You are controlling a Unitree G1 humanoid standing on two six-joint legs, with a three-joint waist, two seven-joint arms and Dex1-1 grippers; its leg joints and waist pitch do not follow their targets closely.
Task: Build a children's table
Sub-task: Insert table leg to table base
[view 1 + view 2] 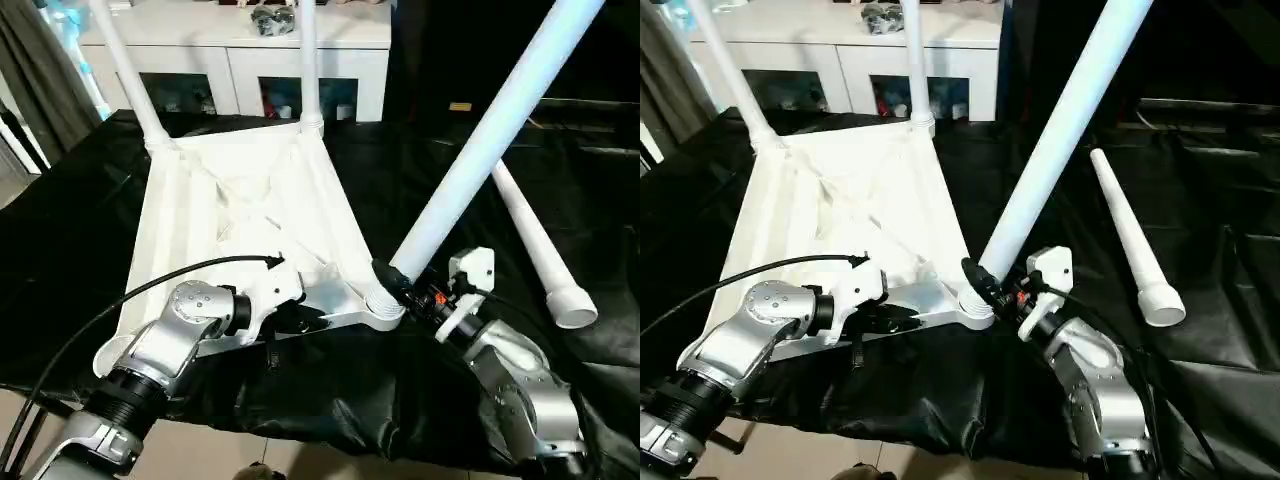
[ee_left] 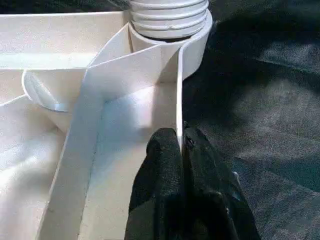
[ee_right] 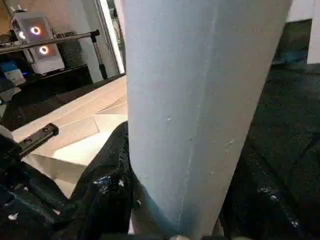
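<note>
The upturned tabletop (image 1: 250,215) fills the centre left of the frame on black cloth, with the third leg (image 1: 480,150) leaning from its near-right socket (image 1: 383,308). The right gripper (image 1: 400,283), clamped around that leg's base, should bring it upright and twist, I judge. The left gripper (image 2: 182,165) pinches the near rim; a spare leg (image 1: 540,250) lies right, apart.
</note>
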